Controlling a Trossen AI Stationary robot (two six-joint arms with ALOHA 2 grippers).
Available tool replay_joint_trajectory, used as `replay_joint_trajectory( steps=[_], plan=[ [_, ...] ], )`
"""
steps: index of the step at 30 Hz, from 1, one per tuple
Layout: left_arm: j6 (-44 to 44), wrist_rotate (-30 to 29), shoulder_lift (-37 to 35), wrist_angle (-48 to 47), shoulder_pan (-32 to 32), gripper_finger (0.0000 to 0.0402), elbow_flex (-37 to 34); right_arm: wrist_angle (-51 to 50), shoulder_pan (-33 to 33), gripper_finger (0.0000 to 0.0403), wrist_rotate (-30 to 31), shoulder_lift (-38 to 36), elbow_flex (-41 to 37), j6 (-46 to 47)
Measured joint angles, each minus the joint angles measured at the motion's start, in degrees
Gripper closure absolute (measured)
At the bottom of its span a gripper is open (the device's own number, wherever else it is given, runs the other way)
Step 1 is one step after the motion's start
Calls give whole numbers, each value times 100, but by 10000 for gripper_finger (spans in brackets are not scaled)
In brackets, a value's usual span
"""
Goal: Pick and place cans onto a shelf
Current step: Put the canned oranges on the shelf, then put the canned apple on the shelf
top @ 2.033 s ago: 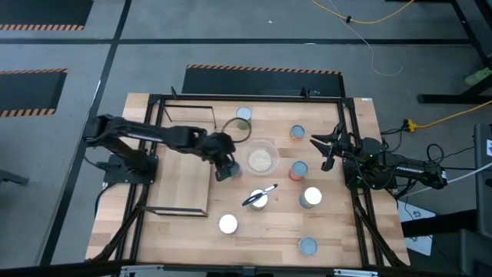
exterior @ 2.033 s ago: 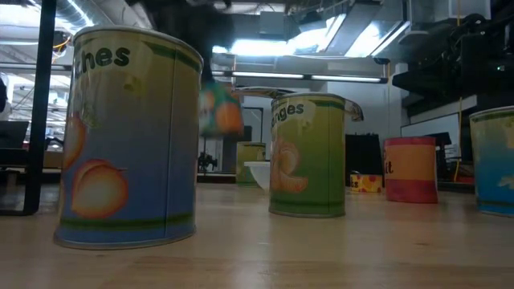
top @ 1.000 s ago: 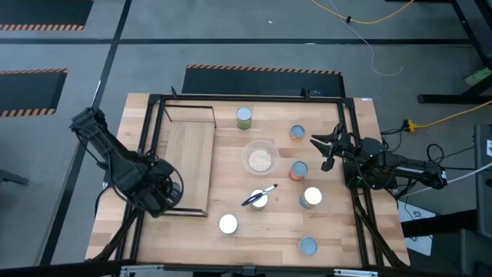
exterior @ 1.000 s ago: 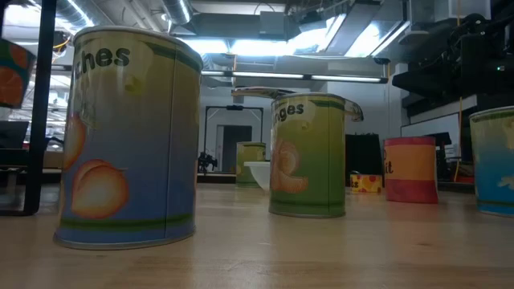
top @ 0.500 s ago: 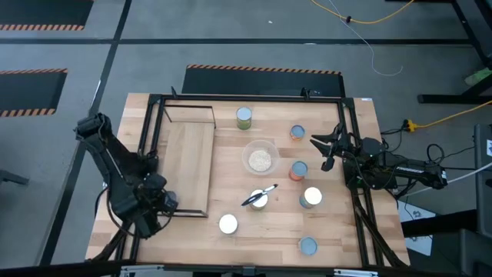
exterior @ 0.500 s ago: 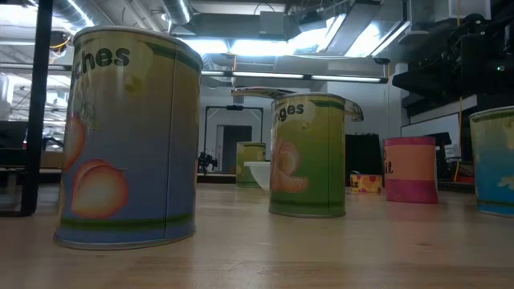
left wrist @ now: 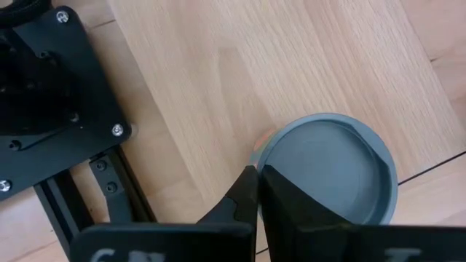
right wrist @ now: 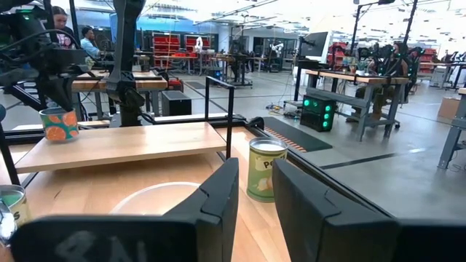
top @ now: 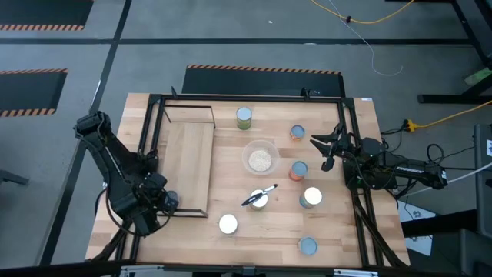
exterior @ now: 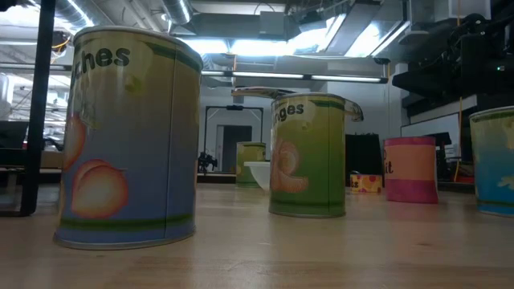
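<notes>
Currently the left gripper (top: 167, 201), fingers together, hangs at the shelf's (top: 188, 165) near left corner, beside a can (left wrist: 329, 169) on the board. Right gripper (top: 319, 151), fingers apart and empty, waits at the surface's (top: 269, 231) right side.

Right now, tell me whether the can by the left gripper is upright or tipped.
Upright: the can stands on its base on the shelf, flat top facing up.
</notes>
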Motion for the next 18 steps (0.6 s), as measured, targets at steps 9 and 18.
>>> replay_joint_trajectory(
  steps=[9, 18],
  plan=[
    [38, 30, 4, 8, 3, 368, -4, 0, 0, 312, 0, 1, 0, 0],
    [165, 20, 9, 10, 7, 334, -9, 1, 0, 312, 0, 2, -1, -2]
  ],
)
